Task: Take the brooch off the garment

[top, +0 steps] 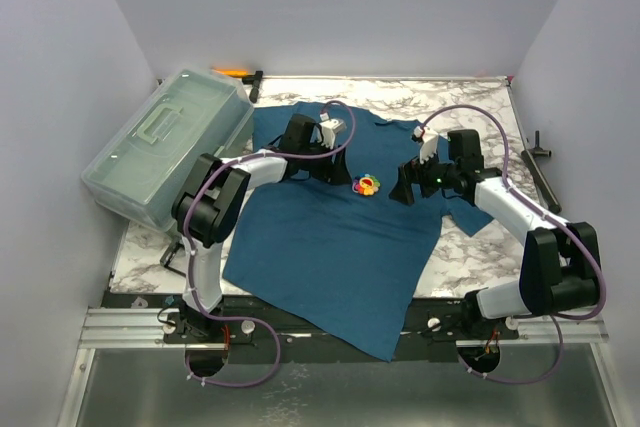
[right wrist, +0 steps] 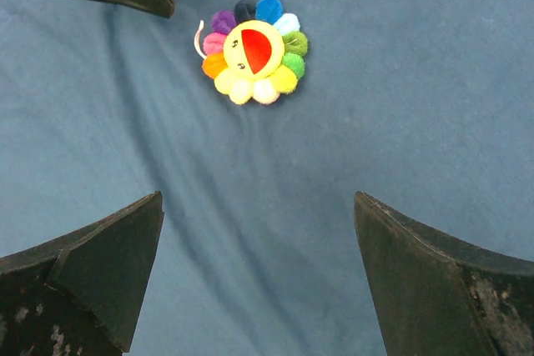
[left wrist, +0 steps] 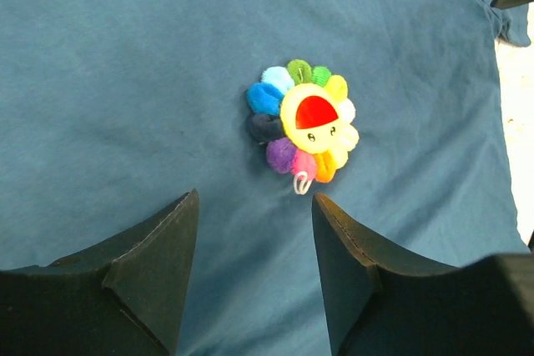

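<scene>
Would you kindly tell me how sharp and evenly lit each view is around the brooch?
Top external: brooch tiny but sharp, light soft and even. Left wrist: brooch crisp, table strip at right washed out. Right wrist: brooch sharp, gentle crease shadows across the garment.

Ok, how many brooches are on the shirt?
1: the brooch lies on the garment, mid-chest. No other shows, though cloth folds could hide one.

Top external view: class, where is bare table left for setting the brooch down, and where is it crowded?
Free: marble table far right past the garment's sleeve, and near-right beside its hem. Crowded: plastic box fills the left; left pincer and right pincer flank the brooch.
</scene>
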